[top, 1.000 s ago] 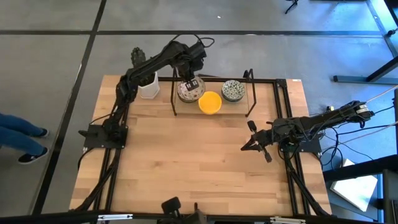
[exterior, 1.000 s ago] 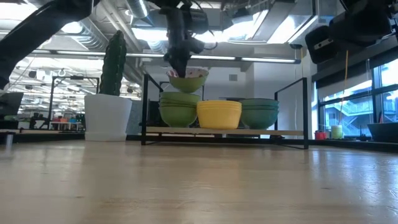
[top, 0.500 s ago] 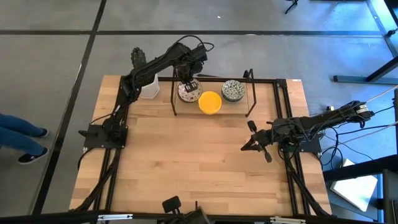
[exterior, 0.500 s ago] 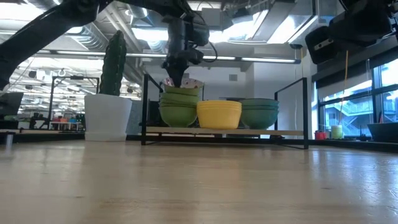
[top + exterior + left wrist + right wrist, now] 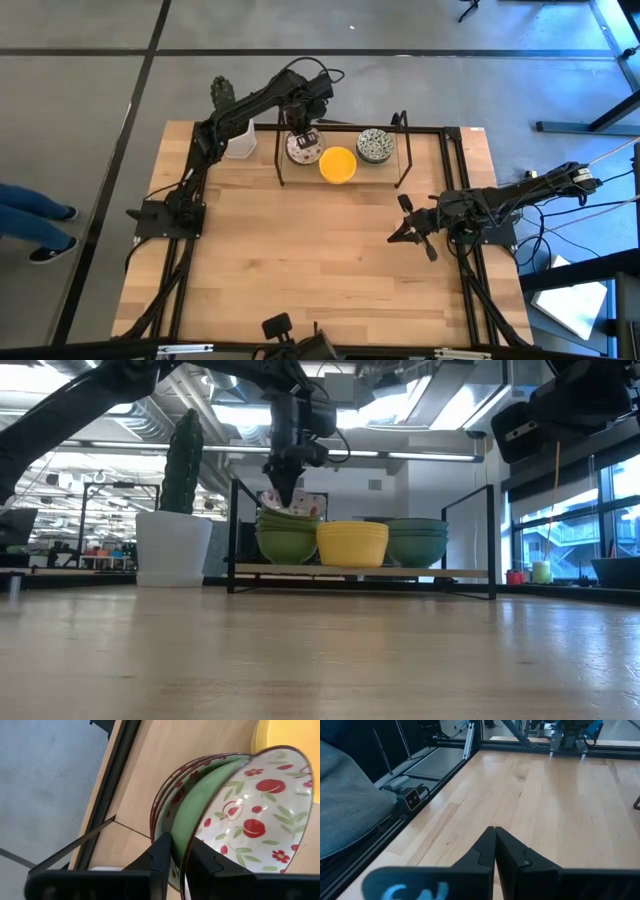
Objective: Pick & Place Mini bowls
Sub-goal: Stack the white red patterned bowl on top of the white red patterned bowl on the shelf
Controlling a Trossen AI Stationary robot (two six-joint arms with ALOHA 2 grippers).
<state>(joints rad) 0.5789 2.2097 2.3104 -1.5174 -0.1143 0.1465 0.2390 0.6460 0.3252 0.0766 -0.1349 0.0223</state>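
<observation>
The left gripper (image 5: 303, 139) is at the far side of the table (image 5: 320, 270), over the left-hand stack of mini bowls on the black wire rack (image 5: 403, 150). Its two fingers (image 5: 162, 855) straddle the rim of the top red-speckled bowl (image 5: 250, 815), one inside and one outside, with a thin gap showing beside the rim, so I cannot tell whether they grip it or have let go. That bowl sits tilted on the red-speckled stack (image 5: 288, 535) beneath it (the undersides are green, seen from table height). Just beside it, toward the middle of the rack, stands the yellow stack (image 5: 338, 164), and beyond that the blue-green patterned stack (image 5: 375, 145); the three stacks stand in a row, close to one another. A white cactus pot (image 5: 238, 138) stands outside the rack, near its left end. The right gripper (image 5: 412, 228) waits well above the right part of the table, well apart from the bowls, its fingers (image 5: 487, 851) pressed together on nothing. No brand, label or writing can be read anywhere.
</observation>
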